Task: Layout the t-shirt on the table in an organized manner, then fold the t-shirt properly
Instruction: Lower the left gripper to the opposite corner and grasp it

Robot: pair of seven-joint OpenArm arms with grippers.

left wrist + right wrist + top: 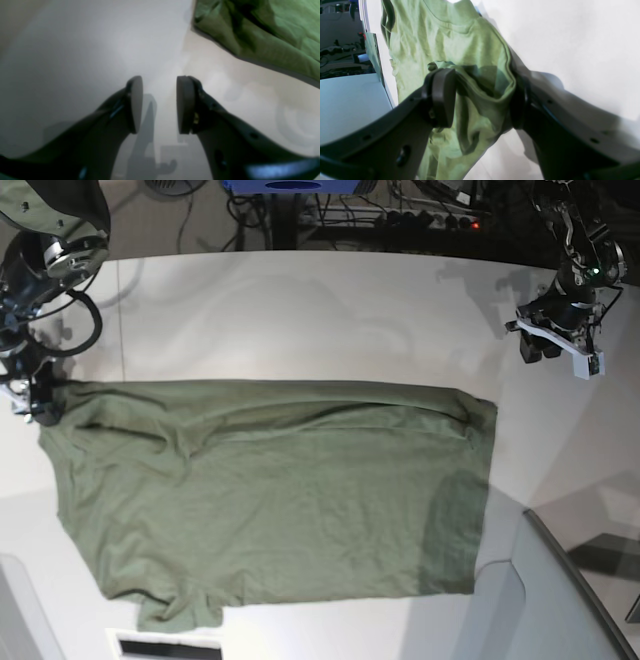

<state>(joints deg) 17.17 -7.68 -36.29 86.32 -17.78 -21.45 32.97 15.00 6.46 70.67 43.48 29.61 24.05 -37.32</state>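
1. The t-shirt is olive-green and lies spread out on the white worktop, wide and mostly flat, with soft wrinkles.
2. One short sleeve sticks out at the near edge of the t-shirt.
3. The right gripper is at the far corner of the t-shirt; its jaws are apart, with a bunched fold of cloth between them.
4. The left gripper is well apart from the t-shirt, jaws apart and empty.

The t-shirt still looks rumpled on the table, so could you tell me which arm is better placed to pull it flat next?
The right. The right gripper has its jaws around a fold of the t-shirt at its corner. The left gripper hangs open over bare table, apart from the cloth.
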